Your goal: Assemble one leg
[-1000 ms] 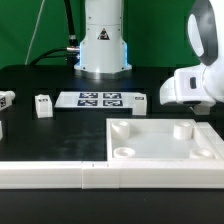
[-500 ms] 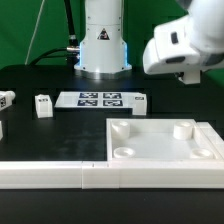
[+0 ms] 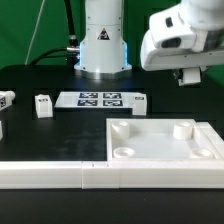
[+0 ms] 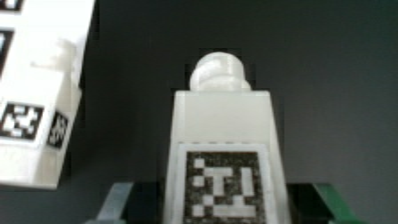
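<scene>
In the wrist view the leg, a white post with a rounded tip and a black-and-white tag on its near face, sits between the two fingers of my gripper. The gripper is shut on it. In the exterior view the gripper hangs high at the right, above the far right corner of the big white tray. The held leg shows below the hand there.
Loose white legs lie at the exterior view's left and beside the marker board. A long white bar runs along the front. The robot base stands at the back. A white tagged part shows in the wrist view.
The gripper has risen from low at the right edge and moved toward the exterior view's left, then settled high above the tray's far right corner.
</scene>
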